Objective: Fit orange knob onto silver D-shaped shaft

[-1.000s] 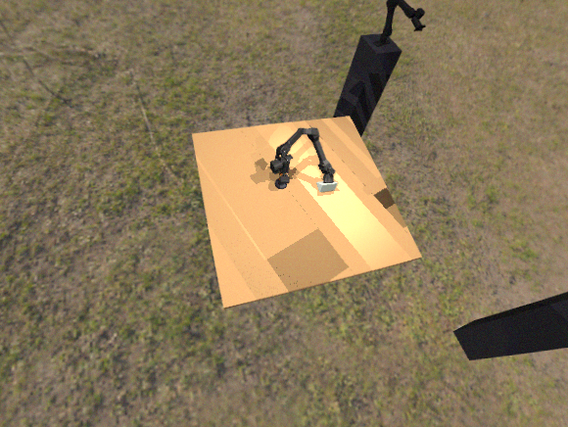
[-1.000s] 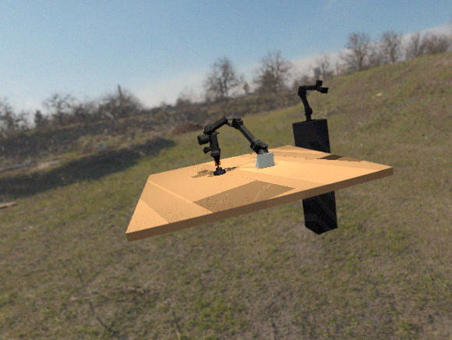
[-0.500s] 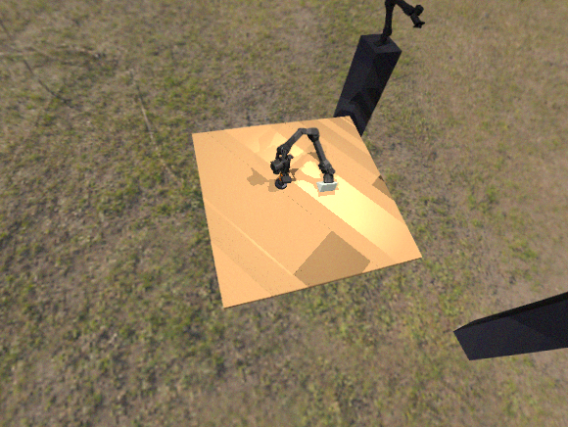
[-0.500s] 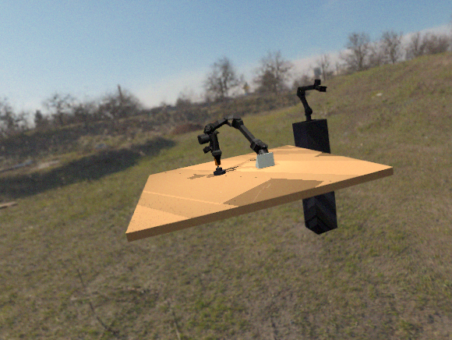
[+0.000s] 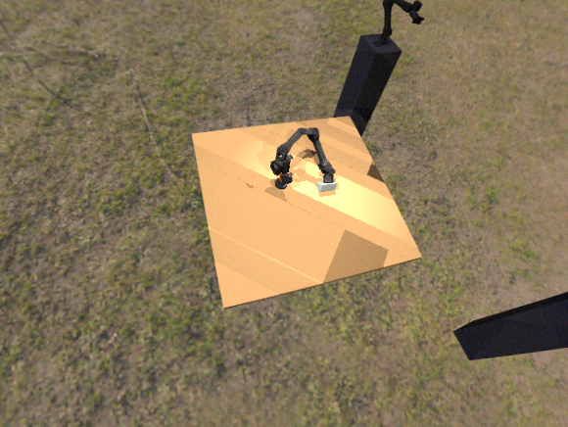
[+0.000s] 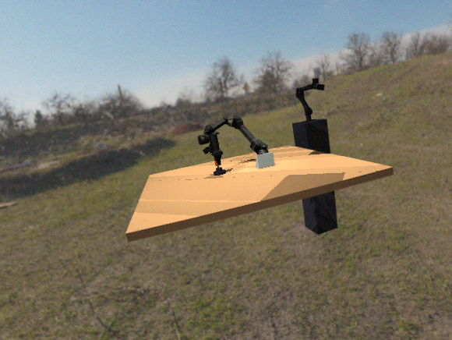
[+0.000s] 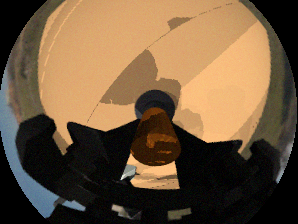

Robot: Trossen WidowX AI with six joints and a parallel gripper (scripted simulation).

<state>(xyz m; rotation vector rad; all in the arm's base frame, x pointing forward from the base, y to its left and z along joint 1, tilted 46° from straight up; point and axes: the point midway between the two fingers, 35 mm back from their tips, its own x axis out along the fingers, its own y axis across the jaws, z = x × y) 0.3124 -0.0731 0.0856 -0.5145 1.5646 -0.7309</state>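
The orange knob (image 5: 280, 178) (image 6: 217, 163) (image 7: 155, 142) is held between the fingers of my gripper (image 6: 217, 159) (image 7: 154, 123), which is shut on it and points down. The dark round pedestal (image 5: 280, 185) (image 6: 219, 171) (image 7: 142, 102) stands on the table just below the knob. In the wrist view the knob's narrower end overlaps the pedestal's disc. In the exterior view the knob appears slightly above the pedestal, but contact with the shaft cannot be told. The silver shaft, the knob's hole and both flat sides are hidden.
The wooden table (image 5: 274, 235) (image 6: 175, 191) carries the arm's base, with a pale block (image 5: 327, 187) (image 6: 265, 160) in front of it. Shadows cross the table. A dark pillar (image 5: 370, 73) (image 6: 312, 136) bearing another arm stands beyond the table's far edge.
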